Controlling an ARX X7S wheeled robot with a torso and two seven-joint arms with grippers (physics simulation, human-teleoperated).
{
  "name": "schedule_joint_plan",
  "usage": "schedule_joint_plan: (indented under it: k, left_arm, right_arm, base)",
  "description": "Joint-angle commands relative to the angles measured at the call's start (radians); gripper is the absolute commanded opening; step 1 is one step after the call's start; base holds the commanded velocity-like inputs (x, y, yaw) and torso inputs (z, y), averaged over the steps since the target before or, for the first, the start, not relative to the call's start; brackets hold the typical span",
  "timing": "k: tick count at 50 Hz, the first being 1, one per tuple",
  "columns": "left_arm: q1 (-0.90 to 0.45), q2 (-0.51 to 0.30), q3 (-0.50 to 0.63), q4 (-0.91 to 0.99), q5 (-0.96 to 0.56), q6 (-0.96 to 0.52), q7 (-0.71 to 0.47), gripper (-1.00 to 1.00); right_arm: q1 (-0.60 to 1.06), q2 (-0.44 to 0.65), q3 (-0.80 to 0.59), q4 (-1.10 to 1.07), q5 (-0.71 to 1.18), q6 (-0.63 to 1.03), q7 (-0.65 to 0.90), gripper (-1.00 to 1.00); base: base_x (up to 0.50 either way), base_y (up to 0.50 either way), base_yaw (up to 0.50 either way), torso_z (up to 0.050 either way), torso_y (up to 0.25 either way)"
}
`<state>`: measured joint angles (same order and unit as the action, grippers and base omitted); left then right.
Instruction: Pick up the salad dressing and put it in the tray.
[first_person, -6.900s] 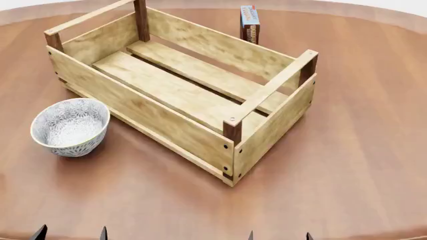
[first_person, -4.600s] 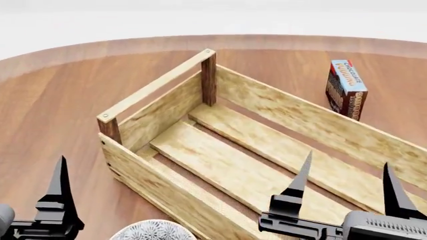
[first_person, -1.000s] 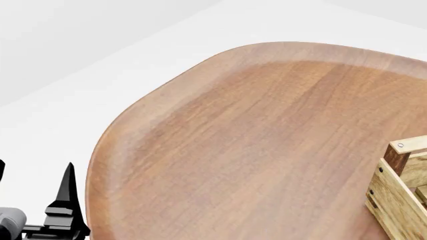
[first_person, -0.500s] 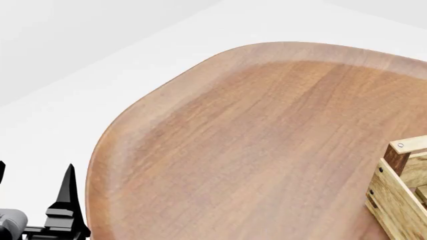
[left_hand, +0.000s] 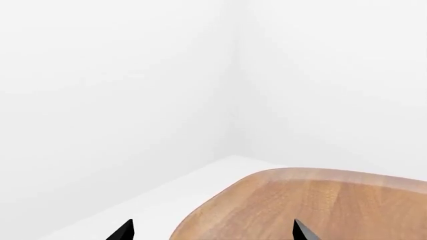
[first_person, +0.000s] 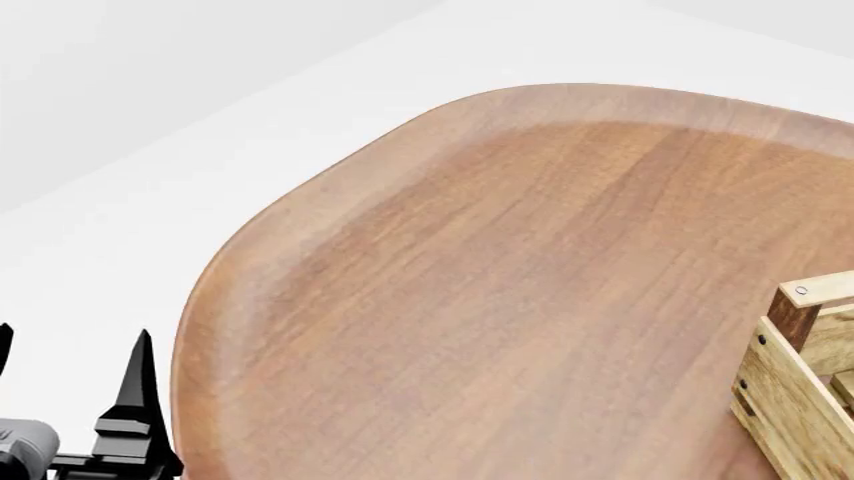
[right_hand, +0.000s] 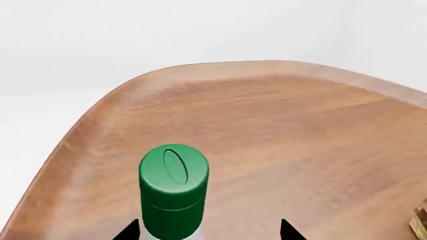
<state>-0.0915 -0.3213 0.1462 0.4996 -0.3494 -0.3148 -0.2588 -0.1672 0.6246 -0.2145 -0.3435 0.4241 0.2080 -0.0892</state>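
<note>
The salad dressing (right_hand: 173, 192) is a bottle with a green cap, seen only in the right wrist view, upright on the wooden table. My right gripper (right_hand: 208, 231) is open, and the bottle stands between its fingertips, closer to one of them. I cannot tell whether that fingertip touches the bottle. The tray (first_person: 785, 395) is a light-wood crate. Only one corner with a dark post shows at the head view's right edge. My left gripper (first_person: 70, 400) is open and empty at the table's near left edge, far from the crate. It also shows in the left wrist view (left_hand: 212, 232).
The rounded brown wooden table (first_person: 507, 280) fills the head view, with its curved edge and white floor to the left and beyond. A sliver of the crate (right_hand: 420, 225) shows at the right wrist view's edge. The bowl and the box are out of view.
Over several seconds the head view swung left, so the crate slid to the right edge and the bowl and box left view. In the last second the left gripper sank very slightly.
</note>
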Motion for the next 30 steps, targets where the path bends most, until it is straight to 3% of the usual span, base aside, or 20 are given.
schedule_joint_plan:
  k: [1,3,30]
  left_arm:
    - [0.000,-0.002,0.004,-0.005,-0.001,0.005,-0.003,1.00]
    - [0.001,-0.004,0.004,-0.003,-0.001,0.004,-0.004,1.00]
    - [-0.006,-0.013,0.007,-0.006,-0.010,0.005,-0.012,1.00]
  right_arm:
    - [0.013,0.019,0.049,-0.056,0.094,0.036,0.000,1.00]
    - [0.202,-0.099,-0.084,-0.041,0.040,0.164,0.048,1.00]
    - [0.270,-0.146,-0.162,0.075,0.003,0.171,0.017,1.00]
  base:
    - [0.00,0.00,0.00,0.000,0.000]
    - [0.00,0.00,0.00,0.000,0.000]
    - [0.00,0.00,0.00,0.000,0.000]
